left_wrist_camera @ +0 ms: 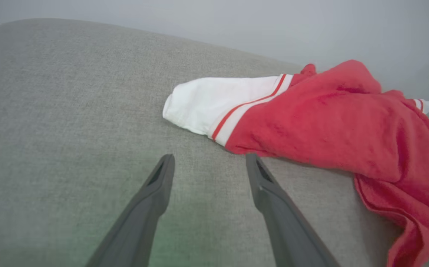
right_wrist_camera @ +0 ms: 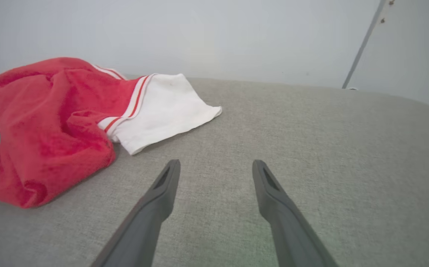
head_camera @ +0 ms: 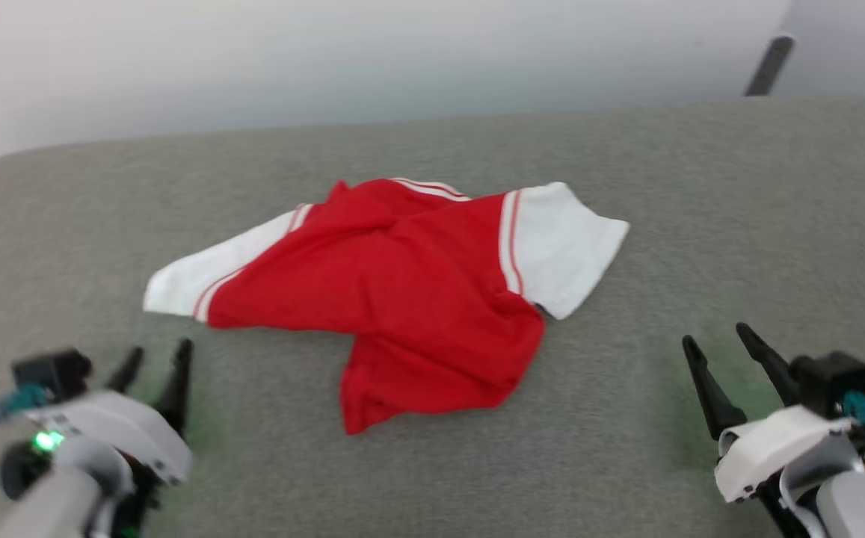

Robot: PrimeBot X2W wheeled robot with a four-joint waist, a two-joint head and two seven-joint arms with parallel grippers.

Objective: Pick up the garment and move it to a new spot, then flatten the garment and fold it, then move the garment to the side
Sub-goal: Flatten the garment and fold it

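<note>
- Grippers first: left gripper (head_camera: 155,362) at 8 o'clock and right gripper (head_camera: 724,351) at 4, both spread and empty; shirt (head_camera: 402,299) lies crumpled mid-bench (head_camera: 701,187).
- Left wrist: left gripper (left_wrist_camera: 210,167) spread, white sleeve (left_wrist_camera: 207,104) near at 12; I'd pinch its shoulder seam.
- Right wrist: right gripper (right_wrist_camera: 216,170) spread, other sleeve (right_wrist_camera: 166,107) at 11; pull outward evenly. No readable writing.

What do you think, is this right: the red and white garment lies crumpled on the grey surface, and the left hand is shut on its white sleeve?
Not quite. The garment does lie crumpled on the grey surface, but the left hand is open and holds nothing. The left wrist view shows its fingers spread, with the white sleeve lying beyond them.
</note>
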